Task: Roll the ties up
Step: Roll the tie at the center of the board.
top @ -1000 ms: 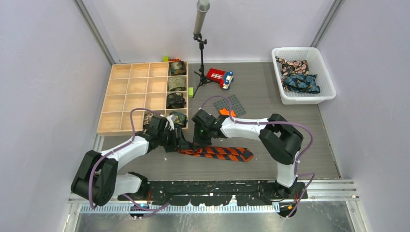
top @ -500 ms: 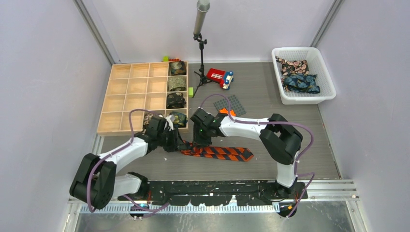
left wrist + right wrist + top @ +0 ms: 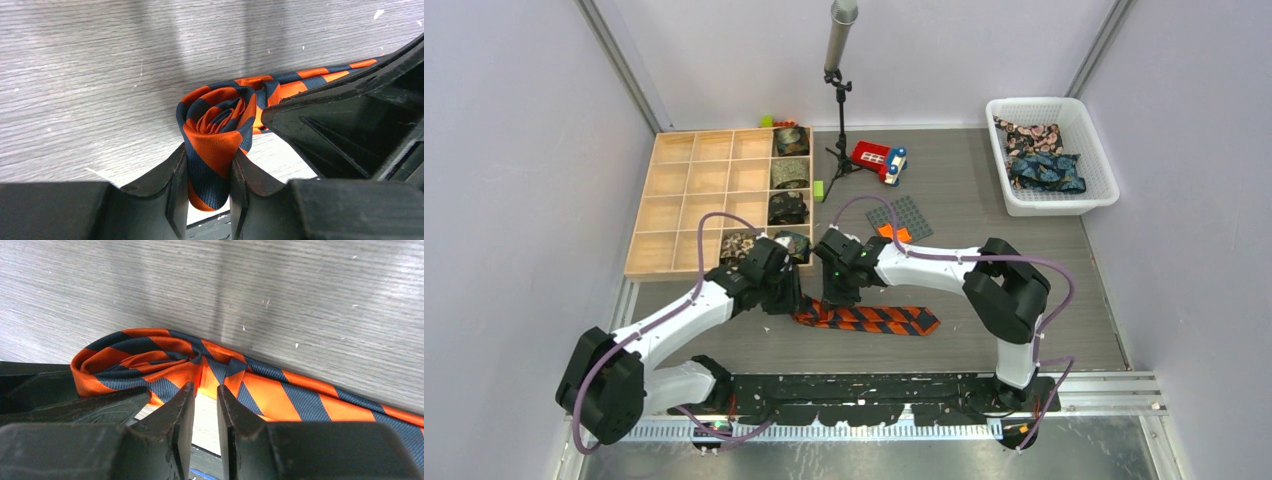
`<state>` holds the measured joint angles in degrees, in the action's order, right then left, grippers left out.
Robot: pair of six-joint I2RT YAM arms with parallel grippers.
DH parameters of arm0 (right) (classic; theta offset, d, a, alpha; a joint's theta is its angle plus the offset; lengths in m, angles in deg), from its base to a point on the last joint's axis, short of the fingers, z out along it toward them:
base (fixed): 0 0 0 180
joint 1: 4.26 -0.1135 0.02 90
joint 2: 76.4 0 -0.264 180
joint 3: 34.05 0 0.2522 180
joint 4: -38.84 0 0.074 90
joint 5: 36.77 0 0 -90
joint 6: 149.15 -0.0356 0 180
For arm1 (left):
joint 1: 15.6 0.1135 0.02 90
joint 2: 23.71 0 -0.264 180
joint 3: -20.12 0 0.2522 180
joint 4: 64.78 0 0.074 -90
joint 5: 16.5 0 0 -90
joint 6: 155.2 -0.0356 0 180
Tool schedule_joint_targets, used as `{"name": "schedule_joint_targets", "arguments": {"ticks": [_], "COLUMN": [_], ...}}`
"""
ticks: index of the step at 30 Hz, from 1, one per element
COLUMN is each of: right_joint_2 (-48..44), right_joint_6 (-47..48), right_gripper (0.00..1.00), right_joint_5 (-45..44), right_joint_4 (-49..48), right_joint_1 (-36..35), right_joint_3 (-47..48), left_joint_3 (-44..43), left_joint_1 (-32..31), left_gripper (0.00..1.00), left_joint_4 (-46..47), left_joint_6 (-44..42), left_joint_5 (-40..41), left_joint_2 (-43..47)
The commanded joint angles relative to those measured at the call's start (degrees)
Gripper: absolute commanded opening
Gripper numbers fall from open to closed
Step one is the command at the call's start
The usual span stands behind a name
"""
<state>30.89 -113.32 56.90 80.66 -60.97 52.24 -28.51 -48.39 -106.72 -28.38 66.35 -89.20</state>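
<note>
Orange-striped tie (image 3: 215, 147), rolled end clamped in left jaws; right jaws, nearly closed, perhaps nip its fold.

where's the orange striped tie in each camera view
top external: striped tie lies low centre on the grey table.
left wrist: bottom centre, its rolled end pinched by the left gripper.
right wrist: the tie runs from mid left to the lower right corner.
shared landmark: the rolled end, where the stripes curl.
</note>
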Motion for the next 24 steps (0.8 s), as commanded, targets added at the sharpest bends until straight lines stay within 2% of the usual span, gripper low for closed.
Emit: {"name": "schedule_joint_targets", "arguments": {"ticks": [1,13,19,24], "right_joint_2": [-4.47,-15.49,-27.46,-36.48], "right_joint_6": [-0.50,-2.55,-4.05,-4.08], "right_gripper": [0.27,0.23,0.24,0.28], "right_joint_5": [-3.14,-12.95,-15.63,-16.55], "right_joint_4": [0.19,5.06,5.74,6.93], "right_joint_1": [-0.25,4.67,10.46,15.08], "right_joint_3": [-1.26,-9.68,-17.42,-21.45], "left_joint_3": [-4.54,-13.83,-18.61,-22.62], "left_joint_1": [-2.78,-13.39,-18.35,-22.57], "left_gripper": [0.17,0.17,0.17,0.17], "left_joint_4": [-7.18,-19.22,-24.67,-28.24], "left_joint_6": [-0.88,1.94,4.37,6.58], "left_joint_5": [10.07,29.71,36.75,40.61], "left_joint_2": [-0.60,-9.62,-16.35,-21.92]}}
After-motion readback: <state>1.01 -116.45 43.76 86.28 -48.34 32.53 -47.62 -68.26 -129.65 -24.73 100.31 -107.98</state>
